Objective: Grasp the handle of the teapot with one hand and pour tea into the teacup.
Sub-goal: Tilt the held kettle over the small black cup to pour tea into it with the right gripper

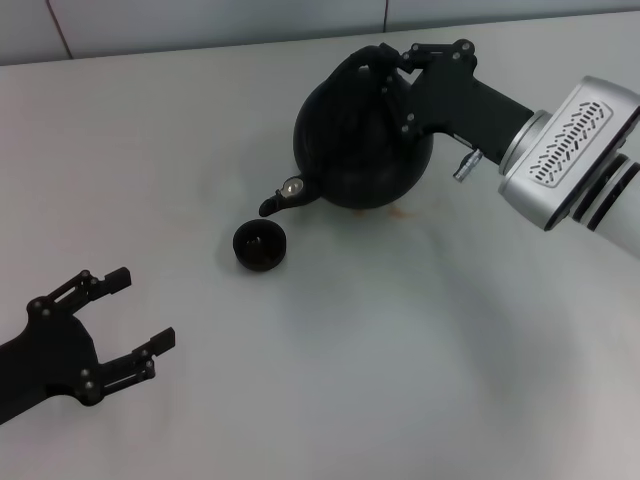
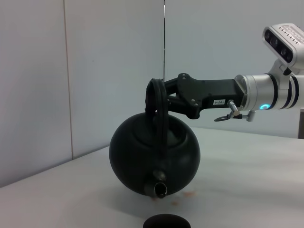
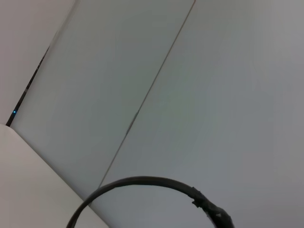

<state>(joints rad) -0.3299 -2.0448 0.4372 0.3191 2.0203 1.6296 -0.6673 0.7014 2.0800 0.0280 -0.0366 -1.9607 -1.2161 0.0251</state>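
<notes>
The round black teapot (image 1: 360,140) hangs tilted above the table, spout (image 1: 280,198) down toward the small black teacup (image 1: 260,245). My right gripper (image 1: 385,70) is shut on the black arched handle (image 1: 355,65) at the pot's top. In the left wrist view the teapot (image 2: 154,159) is lifted off the table, its spout (image 2: 160,190) just above the cup's rim (image 2: 166,222), with the handle (image 2: 157,102) in the right gripper (image 2: 164,95). The right wrist view shows only the handle's arc (image 3: 142,183). My left gripper (image 1: 135,325) is open and empty at the near left.
The white table (image 1: 400,350) spreads around the cup and pot. A small orange stain (image 1: 398,213) lies under the teapot. A pale wall (image 2: 95,71) stands behind the table.
</notes>
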